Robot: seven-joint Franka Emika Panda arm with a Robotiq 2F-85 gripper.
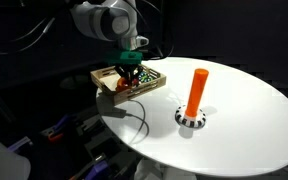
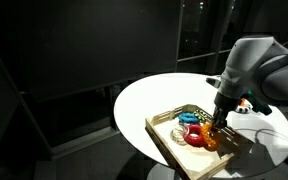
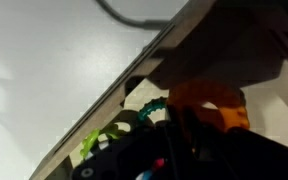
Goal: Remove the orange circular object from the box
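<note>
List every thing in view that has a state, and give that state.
claw: lowered into the box, at the orange ring; nearly shut, gripping it.
orange ring: inside the box, not yet out.
red ring: lying in the box.
box: resting on the table, holding rings.
peg: upright on the table, bare.

Tall orange peg (checkered b/w base) stands upright approx mid-way across white round table.

Inside shallow light-wood box on white tabletop: flat orange ring, seemingly under gripper; tall orange peg well apart.
</note>
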